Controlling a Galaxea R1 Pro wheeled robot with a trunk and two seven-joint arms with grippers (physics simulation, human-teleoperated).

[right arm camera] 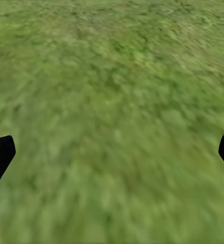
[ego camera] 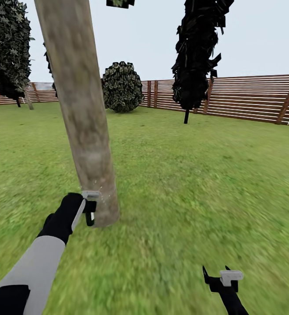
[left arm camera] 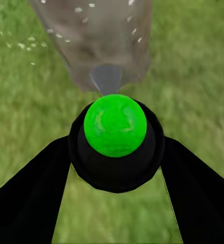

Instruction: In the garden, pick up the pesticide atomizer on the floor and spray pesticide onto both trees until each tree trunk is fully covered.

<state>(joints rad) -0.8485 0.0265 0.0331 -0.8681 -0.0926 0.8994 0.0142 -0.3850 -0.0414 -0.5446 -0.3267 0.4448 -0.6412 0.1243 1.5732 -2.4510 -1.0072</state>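
Atomizer (left arm camera: 115, 125) with round glossy green cap clamped in left hand (left arm camera: 112, 168), mottled trunk (ego camera: 81, 113) near, right hand (ego camera: 219, 280) spread wide.

A narrow all-black tree (ego camera: 196, 57) stands before the fence, with a round mottled bush (ego camera: 122, 86) farther left
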